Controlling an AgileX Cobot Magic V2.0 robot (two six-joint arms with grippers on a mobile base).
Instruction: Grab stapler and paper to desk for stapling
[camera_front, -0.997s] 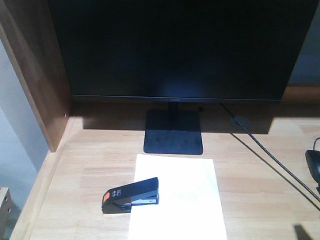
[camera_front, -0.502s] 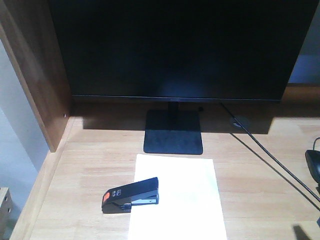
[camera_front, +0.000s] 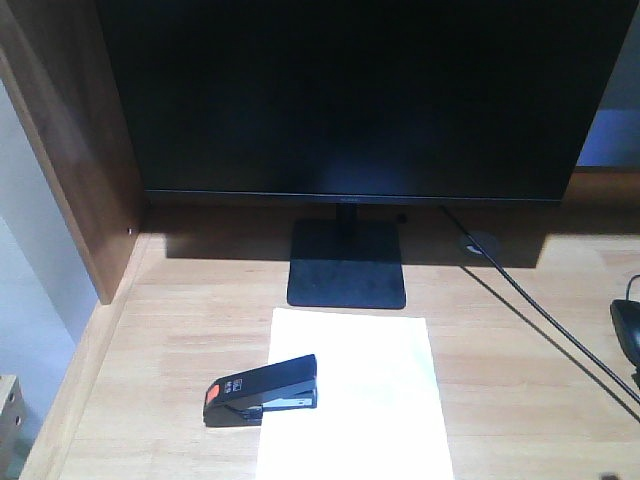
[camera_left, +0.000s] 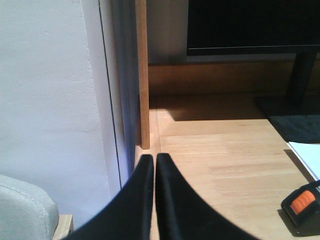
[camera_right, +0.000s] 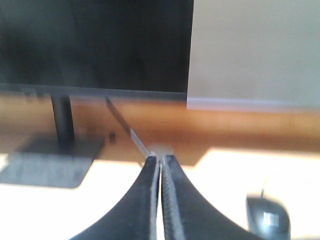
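Observation:
The black stapler (camera_front: 262, 389) with an orange patch at its rear lies on the left edge of the white paper (camera_front: 370, 400), which lies on the light wooden desk (camera_front: 180, 330) in front of the monitor stand. The stapler's orange end (camera_left: 303, 210) and a corner of the paper (camera_left: 309, 156) show at the right of the left wrist view. My left gripper (camera_left: 154, 159) is shut and empty, over the desk's left edge, well left of the stapler. My right gripper (camera_right: 160, 160) is shut and empty above the desk's right side. Neither gripper shows in the front view.
A large black monitor (camera_front: 350, 100) on a black stand (camera_front: 347, 263) fills the back. A dark brown side panel (camera_front: 70, 150) stands at the left. A black cable (camera_front: 540, 320) runs from a round grommet (camera_front: 480, 243) to the right. A black mouse (camera_right: 268, 218) lies at the right.
The dark shape at the front view's lower right corner has withdrawn out of view. The stapler and paper have not moved.

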